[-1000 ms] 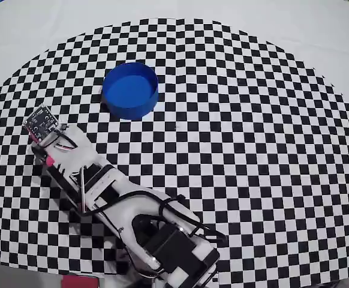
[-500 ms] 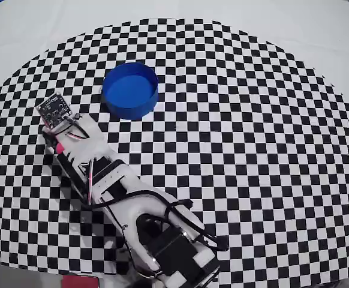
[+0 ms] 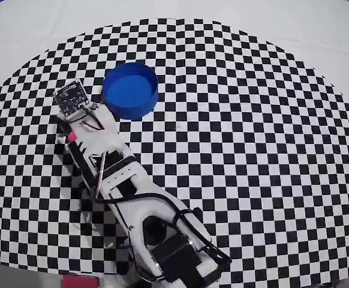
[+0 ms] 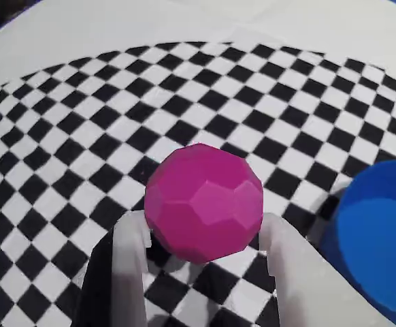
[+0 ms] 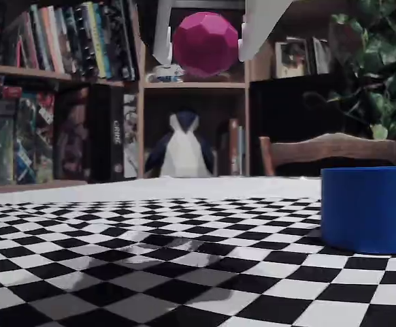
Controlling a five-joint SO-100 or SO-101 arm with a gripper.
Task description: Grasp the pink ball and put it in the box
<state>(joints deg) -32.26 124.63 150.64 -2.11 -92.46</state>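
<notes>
wrist view shows your gripper point(image 4: 203, 235) fingers clamped on the pink ball point(image 4: 203, 202), the box point(image 4: 382, 238) at its 3 o'clock.

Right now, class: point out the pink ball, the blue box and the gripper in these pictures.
pink ball point(image 4: 203, 201), wrist view: centre of its faceted front.
blue box point(image 3: 130, 90), overhead view: its bare inner floor.
gripper point(image 4: 201, 235), wrist view: midway between the two white fingertips that clamp the ball.
</notes>
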